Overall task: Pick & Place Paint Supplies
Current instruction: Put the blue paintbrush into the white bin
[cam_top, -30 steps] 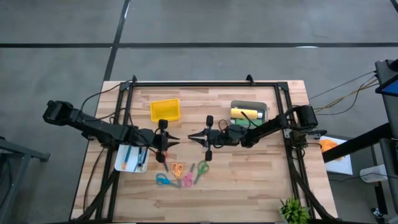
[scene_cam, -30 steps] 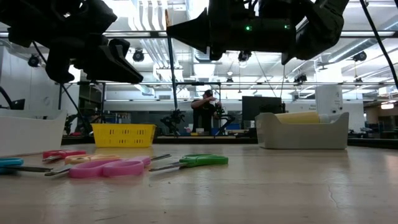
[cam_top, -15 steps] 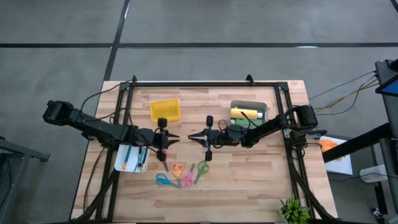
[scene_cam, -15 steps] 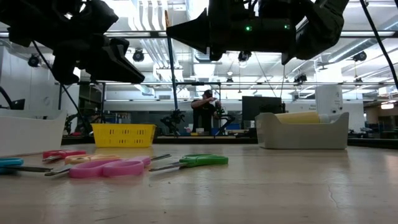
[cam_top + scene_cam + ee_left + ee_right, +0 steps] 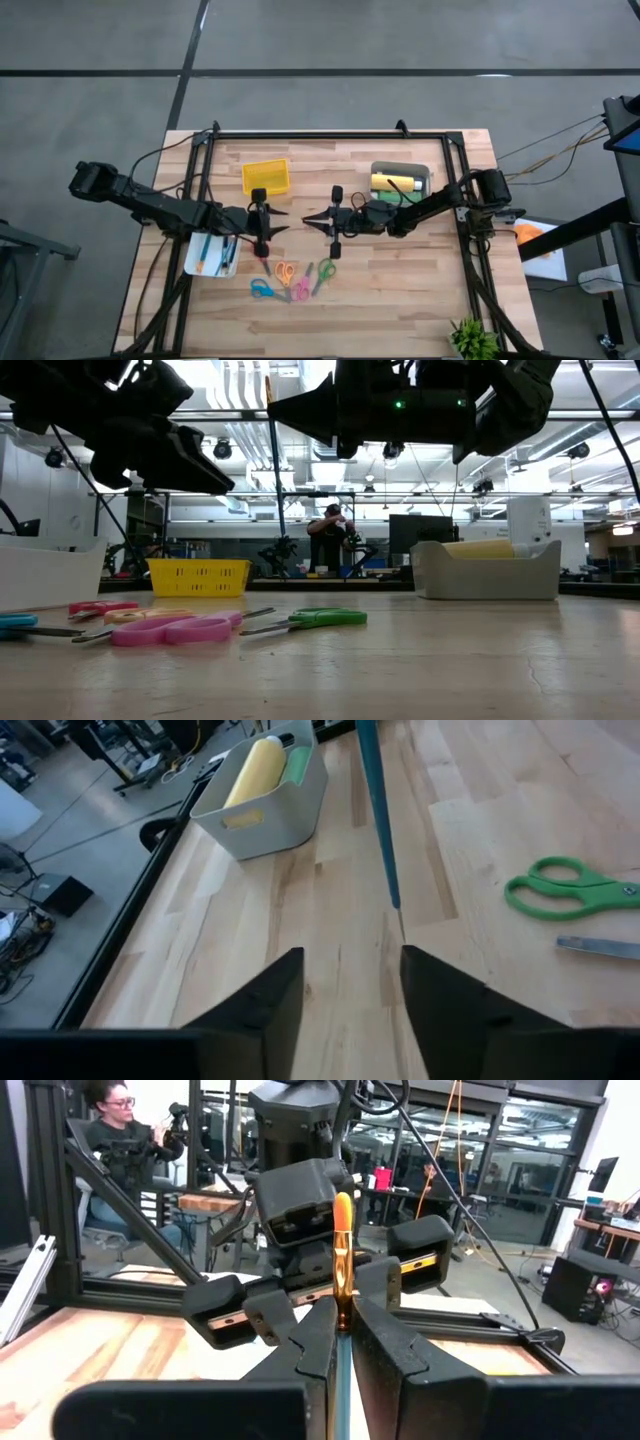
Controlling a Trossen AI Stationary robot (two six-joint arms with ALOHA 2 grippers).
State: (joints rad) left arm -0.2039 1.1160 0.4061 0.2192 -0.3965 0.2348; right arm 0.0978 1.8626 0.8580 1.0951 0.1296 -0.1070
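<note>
Right tool (image 5: 340,1342) clamps teal-shafted brush (image 5: 342,1260), long axis upright; left tool open, released, facing it mid-surface.

Brush (image 5: 379,820): teal shaft cut by the frame edge in the left wrist view; its upper end is out of sight. In the right wrist view the right hand (image 5: 341,1342) grips the shaft, leaving the orange-gold end and some of the teal showing.

High view: brush between the two hands too small to make out.

Grey bin (image 5: 425,178): bottles half hidden by its wall in the low view, count unclear.

White tray (image 5: 195,262): holds slim pens or brushes, blue and orange among them.

Blue scissors (image 5: 18,622): cut by the frame edge in the low view.
</note>
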